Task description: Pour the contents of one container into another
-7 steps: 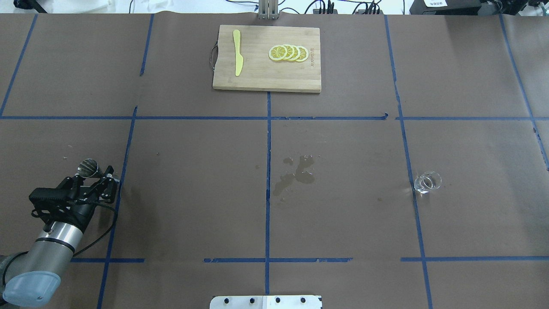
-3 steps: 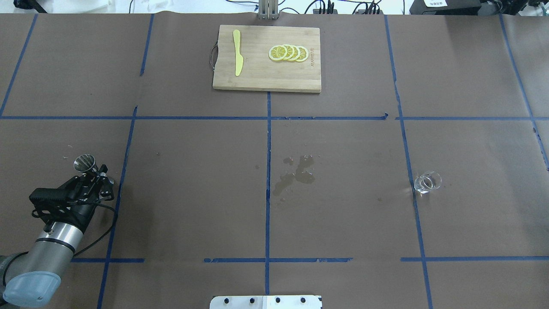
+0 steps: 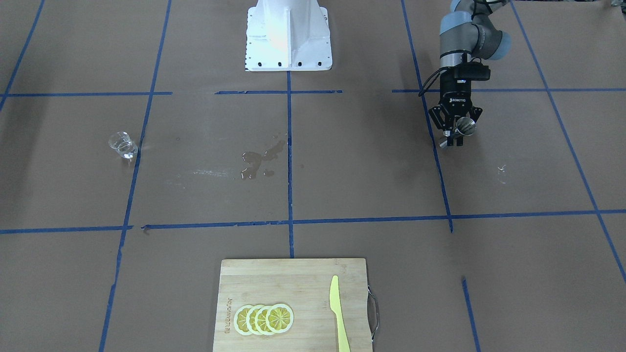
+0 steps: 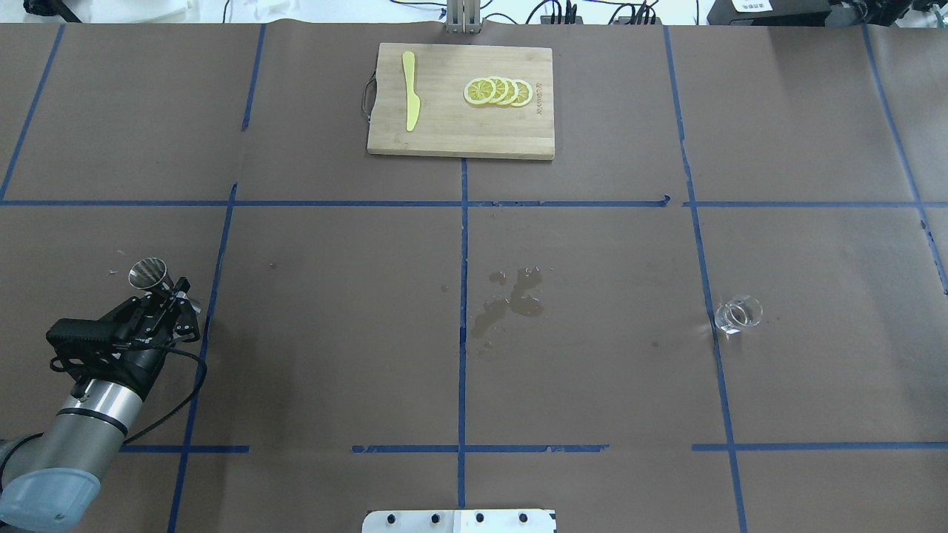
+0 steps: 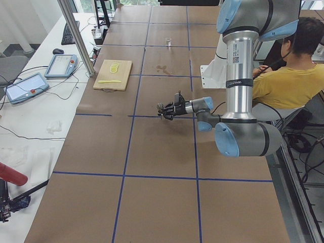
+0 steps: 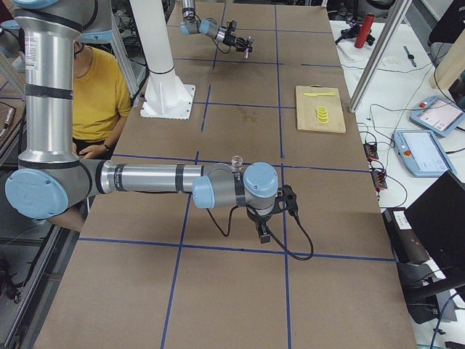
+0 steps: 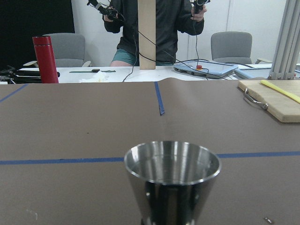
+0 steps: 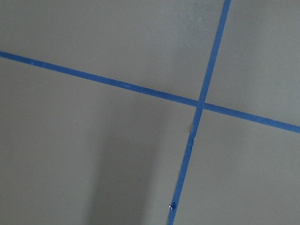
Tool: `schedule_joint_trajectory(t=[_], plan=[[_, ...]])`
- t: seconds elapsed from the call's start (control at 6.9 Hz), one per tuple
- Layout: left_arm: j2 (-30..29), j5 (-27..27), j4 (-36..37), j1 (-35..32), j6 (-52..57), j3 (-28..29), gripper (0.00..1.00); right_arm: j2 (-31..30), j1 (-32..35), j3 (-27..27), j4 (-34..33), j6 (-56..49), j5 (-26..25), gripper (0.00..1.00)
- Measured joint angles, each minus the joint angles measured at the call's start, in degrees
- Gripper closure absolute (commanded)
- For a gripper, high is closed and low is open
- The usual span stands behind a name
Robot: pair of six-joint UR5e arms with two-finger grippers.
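Right, the left gripper (image 4: pixel 172 290) has its fingers clamped on the one steel jigger (image 7: pixel 172 177), upright at the robot's left end of the tabletop (image 4: pixel 333 333), while the one glass cup (image 4: pixel 738 313) stands well apart toward the right end. That cup looks light, slick and breakable, so grip its round wall below the lip, gently. The right gripper (image 6: pixel 262 234) hangs beyond it; fingers apart or together, I cannot tell.

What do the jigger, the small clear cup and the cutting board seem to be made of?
The jigger: probably polished steel; its wall is silver and mirrors its surroundings. The cup: clear glass or plastic; it is see-through, with bright glints. The cutting board: pale matte wood, maybe bamboo, judging by its faint lengthwise grain.
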Motion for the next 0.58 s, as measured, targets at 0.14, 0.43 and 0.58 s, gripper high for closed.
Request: schedule_joint_trajectory(t=[0.14,0.43,0.58], plan=[[0.42,-0.89,-3.07,-0.87,5.19,-1.69,1.0,0.12,0.0,0.17,0.04,0.0,0.0,0.0],[0.16,-5.12,-10.53,-3.23,13.61,-2.11,1.0,0.61,0.0,0.97,0.07,0.59,-0.06,0.0],[-2.24,-6.55,-11.74,-4.43,16.17,-2.1,1.0,0.94,-0.12,1.85,0.19,1.89,-0.06,0.01]])
